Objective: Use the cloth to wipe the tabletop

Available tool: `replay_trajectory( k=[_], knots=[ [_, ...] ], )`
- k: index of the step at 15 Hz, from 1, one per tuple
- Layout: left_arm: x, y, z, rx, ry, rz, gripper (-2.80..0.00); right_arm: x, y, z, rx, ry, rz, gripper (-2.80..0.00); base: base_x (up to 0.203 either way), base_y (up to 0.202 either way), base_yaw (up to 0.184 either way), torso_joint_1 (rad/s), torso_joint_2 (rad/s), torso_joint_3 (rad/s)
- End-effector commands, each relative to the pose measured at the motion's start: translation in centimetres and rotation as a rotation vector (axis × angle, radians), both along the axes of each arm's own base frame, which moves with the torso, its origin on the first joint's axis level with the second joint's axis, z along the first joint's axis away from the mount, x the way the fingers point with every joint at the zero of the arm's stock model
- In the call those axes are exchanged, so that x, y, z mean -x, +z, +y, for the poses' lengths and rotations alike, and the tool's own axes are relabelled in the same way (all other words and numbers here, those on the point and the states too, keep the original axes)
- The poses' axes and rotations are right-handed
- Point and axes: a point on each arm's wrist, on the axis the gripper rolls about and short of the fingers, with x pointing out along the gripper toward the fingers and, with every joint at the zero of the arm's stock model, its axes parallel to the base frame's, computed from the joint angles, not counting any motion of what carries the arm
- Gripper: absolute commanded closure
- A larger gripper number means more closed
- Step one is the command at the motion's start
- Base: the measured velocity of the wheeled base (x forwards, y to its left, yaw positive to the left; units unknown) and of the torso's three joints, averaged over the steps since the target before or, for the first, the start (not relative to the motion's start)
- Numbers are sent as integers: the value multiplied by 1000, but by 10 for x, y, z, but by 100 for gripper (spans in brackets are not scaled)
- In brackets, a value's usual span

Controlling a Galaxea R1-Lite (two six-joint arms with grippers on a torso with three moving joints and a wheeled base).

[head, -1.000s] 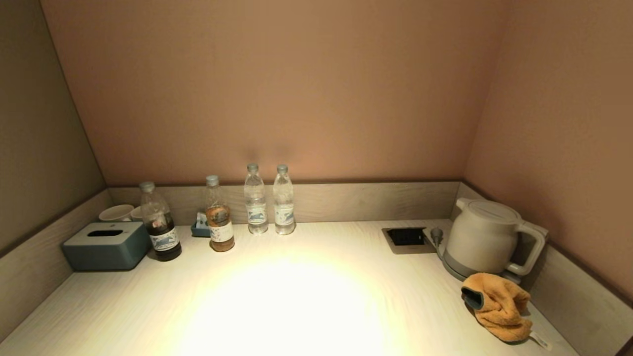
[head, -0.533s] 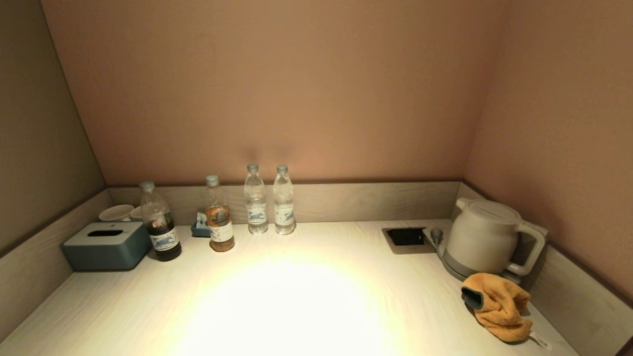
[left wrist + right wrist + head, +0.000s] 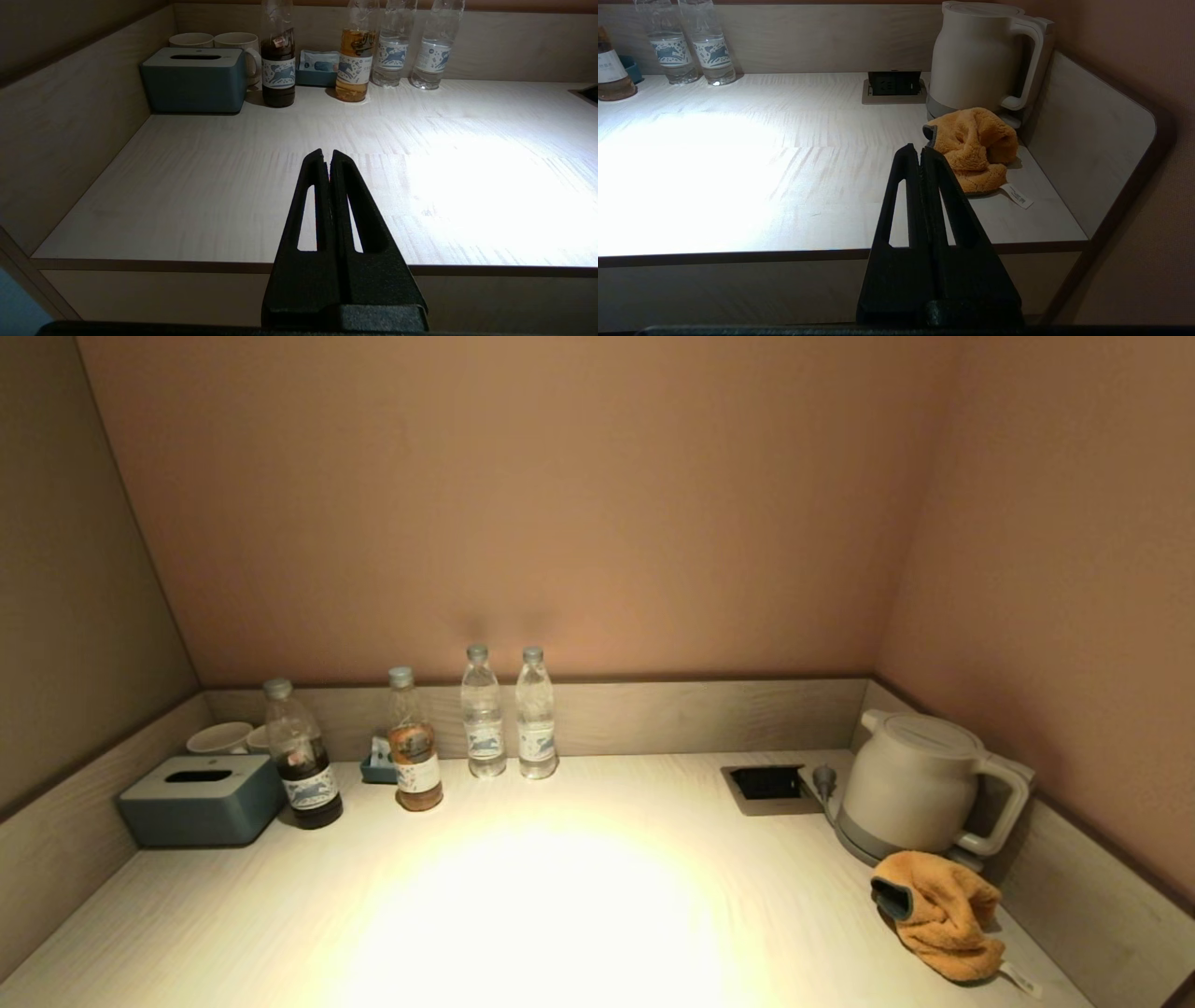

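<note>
The orange cloth (image 3: 943,915) (image 3: 973,147) lies crumpled on the pale tabletop (image 3: 560,896) at the near right, just in front of the kettle. My right gripper (image 3: 920,149) is shut and empty, held off the table's front edge, a little short of the cloth. My left gripper (image 3: 326,154) is shut and empty too, in front of the table's left half. Neither arm shows in the head view.
A cream kettle (image 3: 920,784) stands at the back right beside a black socket recess (image 3: 767,784). Several bottles (image 3: 509,714) line the back rim. A grey-blue tissue box (image 3: 201,798) and cups (image 3: 221,737) sit at the left. A low rim (image 3: 1074,877) bounds three sides.
</note>
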Motion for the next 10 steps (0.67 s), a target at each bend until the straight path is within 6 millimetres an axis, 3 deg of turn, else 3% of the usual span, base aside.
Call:
replay_trajectory(
  k=[1, 10],
  knots=[
    [0, 0, 0, 1, 0, 2, 0, 0, 0, 0, 0, 0, 0, 0, 0, 0, 0, 0, 0, 0],
    [0, 0, 0, 1, 0, 2, 0, 0, 0, 0, 0, 0, 0, 0, 0, 0, 0, 0, 0, 0]
  ],
)
